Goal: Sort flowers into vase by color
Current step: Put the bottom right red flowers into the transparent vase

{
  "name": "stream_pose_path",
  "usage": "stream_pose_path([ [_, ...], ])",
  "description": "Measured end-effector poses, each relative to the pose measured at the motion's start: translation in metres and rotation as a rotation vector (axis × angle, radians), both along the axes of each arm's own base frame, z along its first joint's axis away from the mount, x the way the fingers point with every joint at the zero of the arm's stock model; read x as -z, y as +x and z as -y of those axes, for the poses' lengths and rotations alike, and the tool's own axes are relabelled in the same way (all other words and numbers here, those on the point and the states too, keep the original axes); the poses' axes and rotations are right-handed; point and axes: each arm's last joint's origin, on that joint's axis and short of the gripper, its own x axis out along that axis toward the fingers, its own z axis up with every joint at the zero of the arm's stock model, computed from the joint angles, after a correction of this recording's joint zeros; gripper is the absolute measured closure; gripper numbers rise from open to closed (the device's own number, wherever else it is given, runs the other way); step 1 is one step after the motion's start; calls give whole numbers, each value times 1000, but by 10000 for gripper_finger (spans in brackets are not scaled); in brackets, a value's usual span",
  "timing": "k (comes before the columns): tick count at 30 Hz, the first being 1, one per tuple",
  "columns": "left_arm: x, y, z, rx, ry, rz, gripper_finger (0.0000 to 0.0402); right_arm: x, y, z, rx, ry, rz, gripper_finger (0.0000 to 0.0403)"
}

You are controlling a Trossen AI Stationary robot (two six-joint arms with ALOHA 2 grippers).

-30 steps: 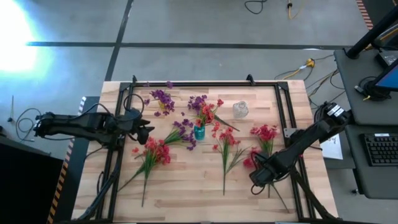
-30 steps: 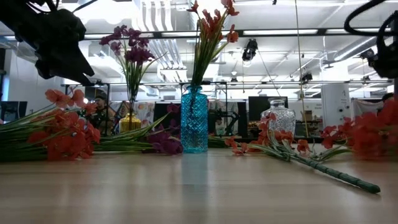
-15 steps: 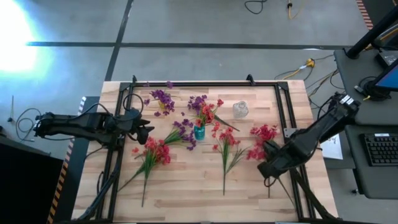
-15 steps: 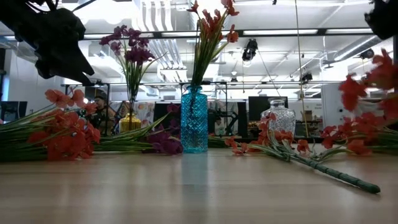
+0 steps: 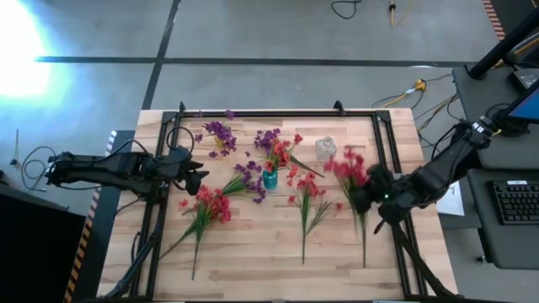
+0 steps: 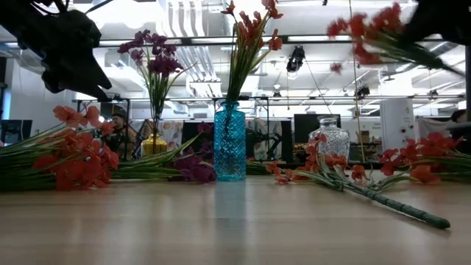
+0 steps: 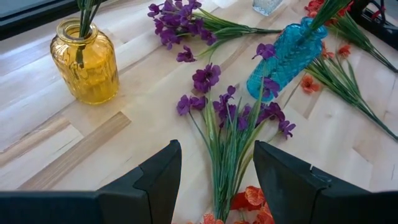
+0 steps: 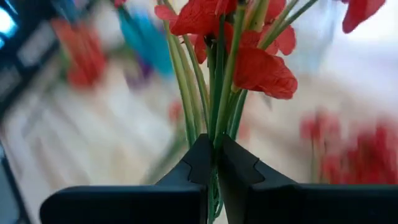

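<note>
Right hand (image 5: 367,199) hangs over the right part of the worktop (image 5: 253,261), its two fingers (image 8: 200,163) pressed together on the green stems of a red sprig (image 5: 347,167) (the grip shows plainly in the right wrist view). That sprig is off the wood; its blossoms lie to the left and far side of the hand, stems running back through the fingers. In the low view it shows high up at the right, tilted, blooms toward the left.

Left hand (image 5: 200,178) hovers over the left part of the worktop, fingers (image 7: 158,174) apart and holding nothing; a purple sprig (image 7: 227,118) lies flat just ahead of it, blossoms toward the blue vase (image 5: 269,178).

The blue vase stands near the middle and holds red flowers (image 6: 250,33) upright. A yellow vase (image 7: 85,61) stands farther back on the left with purple flowers (image 6: 152,59) in it. A clear glass vase (image 5: 325,149) stands far right of the blue one; nothing shows in it.

Loose on the worktop: a red bunch (image 5: 209,206) near left, stems pointing near-left, and a red sprig (image 5: 305,192) right of the blue vase, stems pointing near
</note>
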Motion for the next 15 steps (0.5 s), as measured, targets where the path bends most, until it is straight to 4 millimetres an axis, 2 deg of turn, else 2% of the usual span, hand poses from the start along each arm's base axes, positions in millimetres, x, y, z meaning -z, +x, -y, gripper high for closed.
stream_pose_path([
  [5, 0, 0, 0, -11, 10, 1, 214, -12, 7, 2, 49, -257, 188, 390],
  [11, 0, 0, 0, -12, 10, 2, 214, -24, 19, -3, 168, -476, 343, 390],
  [15, 0, 0, 0, -12, 10, 3, 214, -33, 34, -8, 177, -584, 336, 390],
])
